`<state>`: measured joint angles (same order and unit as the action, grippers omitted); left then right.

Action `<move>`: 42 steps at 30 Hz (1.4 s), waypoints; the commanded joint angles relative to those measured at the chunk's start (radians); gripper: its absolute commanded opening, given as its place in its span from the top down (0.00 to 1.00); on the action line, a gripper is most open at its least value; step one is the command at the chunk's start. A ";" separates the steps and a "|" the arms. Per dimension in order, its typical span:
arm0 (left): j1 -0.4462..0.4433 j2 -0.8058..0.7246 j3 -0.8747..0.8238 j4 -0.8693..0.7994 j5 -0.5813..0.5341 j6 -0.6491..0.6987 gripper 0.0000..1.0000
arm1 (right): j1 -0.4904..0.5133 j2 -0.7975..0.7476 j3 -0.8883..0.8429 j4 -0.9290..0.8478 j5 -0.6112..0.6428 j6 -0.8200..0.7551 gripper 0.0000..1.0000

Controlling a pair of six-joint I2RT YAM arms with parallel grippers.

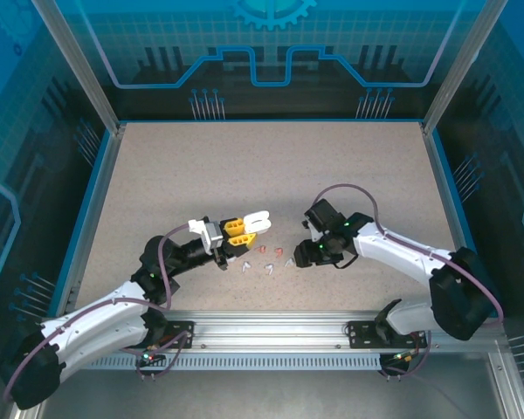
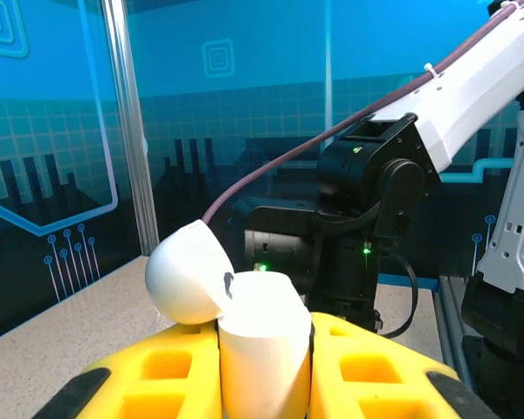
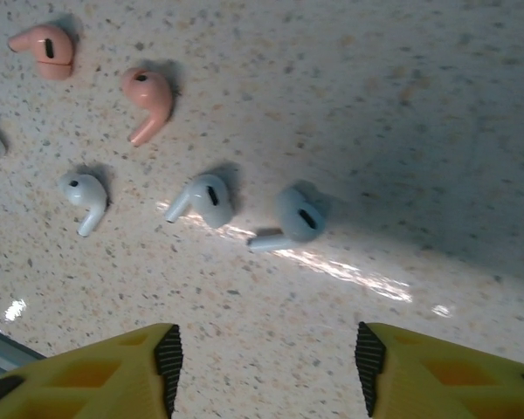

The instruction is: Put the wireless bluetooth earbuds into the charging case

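**Open Case Gripped Aloft as Earbuds Lay Loose Beside It**

The left gripper (image 1: 241, 229) had its yellow fingers (image 2: 367, 371) clenched on a white charging case (image 2: 262, 336). It grasped the case by both sides and held it upright above the speckled table (image 1: 271, 166). The case's rounded lid (image 2: 185, 281) stood flipped back on its hinge, and the wrist camera could not see inside the case.

Seen from overhead, the earbuds (image 3: 295, 218) lay on the table nearer the arm bases than the case, none touching it. Two salmon-red earbuds (image 3: 148, 100) lay closest to the case. Three white earbuds (image 3: 205, 196) lay in a loose row farther from it, each on its side and apart from the others. A fourth white one showed at the edge of the right wrist view.

The right gripper (image 3: 266, 358) hung over the row. Its jaws were parted with nothing between them, and its black pads (image 3: 168, 353) were clear of every earbud.
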<state>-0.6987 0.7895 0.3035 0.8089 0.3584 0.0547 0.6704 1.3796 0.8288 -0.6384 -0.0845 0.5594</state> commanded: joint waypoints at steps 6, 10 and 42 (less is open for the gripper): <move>-0.008 -0.038 -0.014 -0.005 -0.019 0.010 1.00 | 0.038 0.131 0.093 0.079 -0.045 -0.062 0.50; -0.008 -0.053 -0.014 -0.019 -0.024 0.012 1.00 | 0.039 0.169 0.094 0.113 -0.072 -0.070 0.53; -0.008 -0.059 -0.008 -0.048 -0.032 0.014 1.00 | 0.048 0.313 0.092 0.125 -0.055 -0.090 0.63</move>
<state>-0.6987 0.7441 0.2981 0.7559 0.3435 0.0551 0.7006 1.6512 0.9146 -0.4992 -0.1535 0.4885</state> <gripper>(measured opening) 0.221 0.371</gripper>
